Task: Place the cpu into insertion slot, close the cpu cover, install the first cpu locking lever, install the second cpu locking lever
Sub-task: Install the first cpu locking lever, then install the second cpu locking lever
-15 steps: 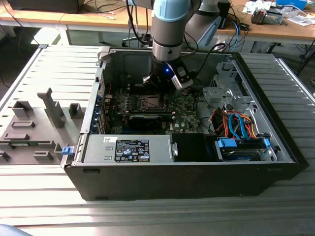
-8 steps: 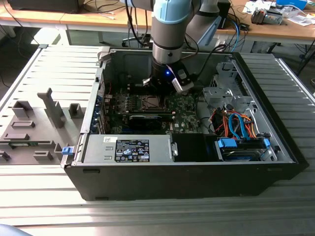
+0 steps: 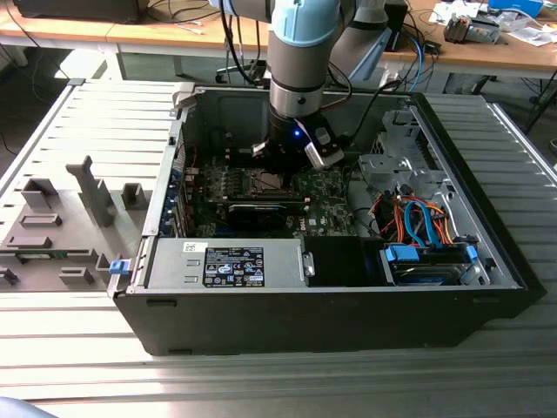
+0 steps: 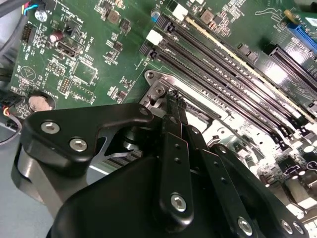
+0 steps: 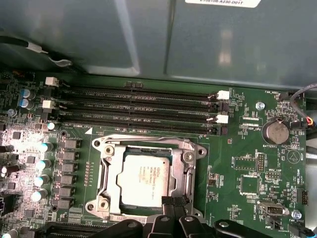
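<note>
The cpu (image 5: pixel 143 179), a silver-grey square chip, lies flat in the insertion slot (image 5: pixel 115 184) on the green board. The cpu cover (image 5: pixel 148 145), a silvery frame, lies down around it, so the chip shows through its window. My gripper (image 5: pixel 173 202) is at the frame's edge, with its black fingers (image 4: pixel 174 148) pressed close together at a corner of the metal frame (image 4: pixel 157 84). I cannot tell whether a locking lever is between the fingers. In the exterior view the gripper (image 3: pixel 283 170) reaches down into the open computer case over the socket (image 3: pixel 268 183).
Long black memory slots (image 5: pixel 138 106) run beside the socket. A round coin battery (image 5: pixel 275 132) sits on the board. A black graphics card (image 3: pixel 261 209), a grey power supply (image 3: pixel 226 261), orange and blue cables (image 3: pixel 416 218) and the case walls (image 3: pixel 165 183) hem in the arm.
</note>
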Robot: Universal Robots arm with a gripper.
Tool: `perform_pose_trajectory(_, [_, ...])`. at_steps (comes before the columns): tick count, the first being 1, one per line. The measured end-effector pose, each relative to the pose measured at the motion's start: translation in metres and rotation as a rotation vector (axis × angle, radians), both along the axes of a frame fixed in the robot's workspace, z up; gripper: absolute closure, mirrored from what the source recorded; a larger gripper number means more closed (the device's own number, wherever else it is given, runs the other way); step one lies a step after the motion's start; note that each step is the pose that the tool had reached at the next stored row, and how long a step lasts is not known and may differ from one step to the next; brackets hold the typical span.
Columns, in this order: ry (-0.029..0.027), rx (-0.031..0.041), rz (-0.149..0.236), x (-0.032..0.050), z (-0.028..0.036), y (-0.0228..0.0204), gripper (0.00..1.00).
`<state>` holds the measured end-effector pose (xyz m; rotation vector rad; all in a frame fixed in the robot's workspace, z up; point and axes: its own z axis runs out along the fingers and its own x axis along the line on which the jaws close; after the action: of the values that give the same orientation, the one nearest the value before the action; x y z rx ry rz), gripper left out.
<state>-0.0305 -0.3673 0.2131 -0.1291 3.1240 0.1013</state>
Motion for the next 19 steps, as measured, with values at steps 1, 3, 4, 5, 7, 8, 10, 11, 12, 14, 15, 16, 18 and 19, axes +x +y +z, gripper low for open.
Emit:
perform_pose_trajectory(1, [-0.0001, 0.0002, 0.000, 0.0000, 0.0003, -0.0002, 0.89])
perform_pose_trajectory(3, [-0.0001, 0.0001, 0.000, 0.0000, 0.0031, -0.0005, 0.89])
perform_pose_trajectory(4, [-0.0001, 0.0001, 0.000, 0.0000, 0.0042, -0.0005, 0.89])
perform_pose_trajectory(5, [-0.0001, 0.0002, 0.000, 0.0000, 0.0054, -0.0005, 0.89])
perform_pose_trajectory(7, [-0.0001, 0.0001, 0.000, 0.0000, 0.0072, -0.0005, 0.89])
perform_pose_trajectory(8, [-0.0001, 0.0002, 0.000, 0.0000, 0.0084, -0.0005, 0.89])
perform_pose_trajectory(10, [-0.0001, 0.0002, 0.000, 0.0000, 0.0096, -0.0005, 0.89])
perform_pose_trajectory(11, [-0.0002, 0.0003, 0.000, 0.0000, 0.0098, -0.0005, 0.89])
perform_pose_trajectory(12, [-0.0002, 0.0003, 0.000, 0.0000, 0.0101, -0.0005, 0.89])
perform_pose_trajectory(14, [-0.0001, 0.0001, 0.000, 0.0000, 0.0104, -0.0006, 0.89])
perform_pose_trajectory(15, [-0.0001, 0.0002, 0.000, 0.0000, 0.0104, -0.0007, 0.89])
perform_pose_trajectory(16, [-0.0001, 0.0001, 0.000, 0.0000, 0.0104, -0.0007, 0.89])
perform_pose_trajectory(18, [-0.0001, 0.0002, 0.000, 0.0000, 0.0104, -0.0008, 0.89])
perform_pose_trajectory(19, [-0.0001, 0.0002, 0.000, 0.0000, 0.0104, -0.0008, 0.89])
